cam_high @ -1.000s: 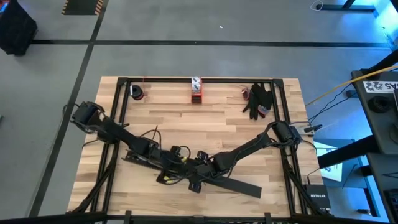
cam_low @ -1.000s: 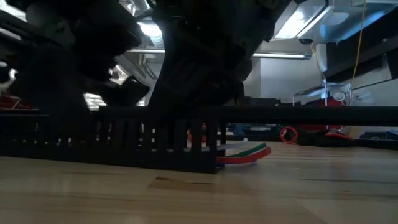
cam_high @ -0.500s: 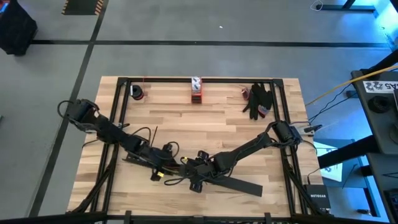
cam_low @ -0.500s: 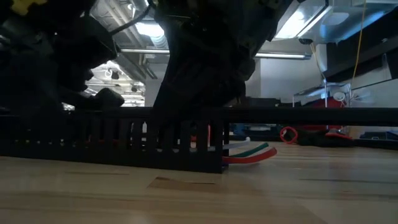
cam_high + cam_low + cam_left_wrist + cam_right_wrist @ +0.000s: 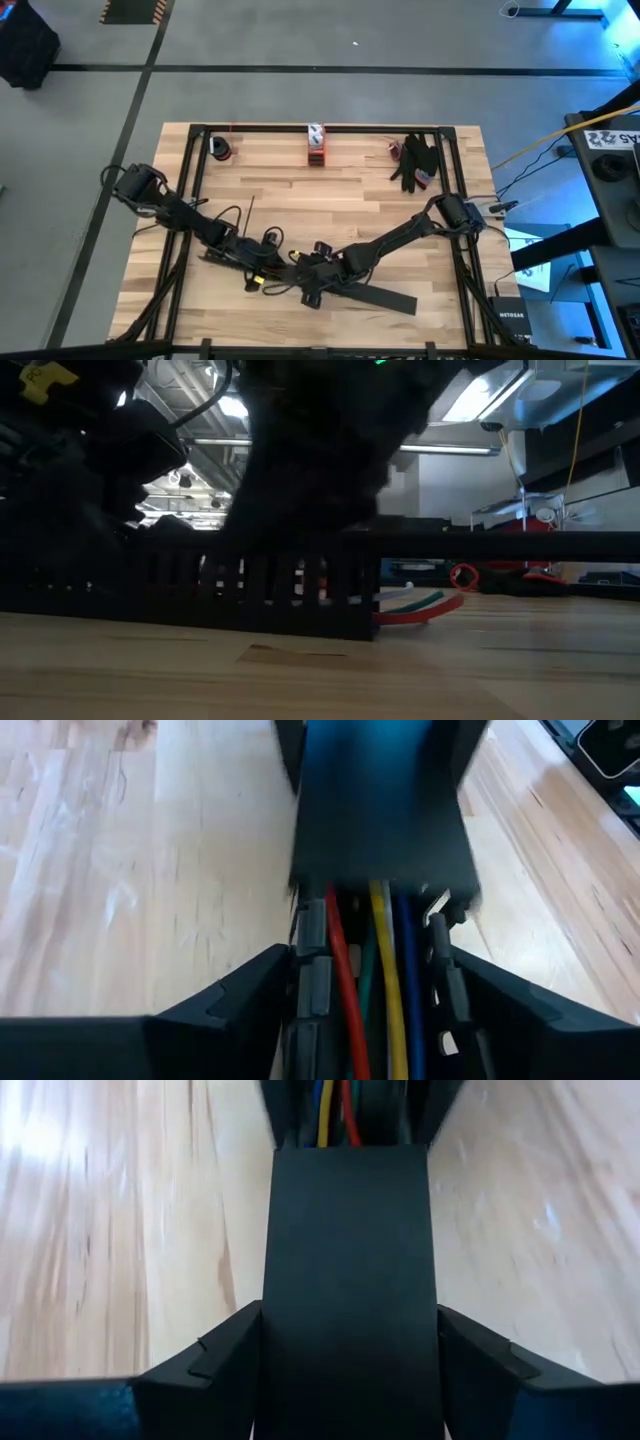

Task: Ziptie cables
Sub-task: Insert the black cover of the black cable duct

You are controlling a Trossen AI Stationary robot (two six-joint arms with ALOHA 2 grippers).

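Coloured cables (image 5: 372,970) in slotted bar (image 5: 348,1260) | left gripper (image 5: 372,1020) straddles both, clamped | right gripper (image 5: 348,1370) grips bar

Two dark, slender, jointed arms with looping black cables; the left arm (image 5: 190,214) carries a small yellow tag (image 5: 45,377).

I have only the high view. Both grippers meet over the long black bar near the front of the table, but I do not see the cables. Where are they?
Observer: In the left wrist view the cables, red, yellow, blue and green, lie along the inside of the slotted bar, at the left gripper.
Operator: Is the bar open all along?
Observer: No. In the right wrist view a black cover lies over the part at the right gripper.
Operator: Do they come out anywhere?
Observer: Yes. The low view shows red, green and white ends leaving the bar's end onto the table.
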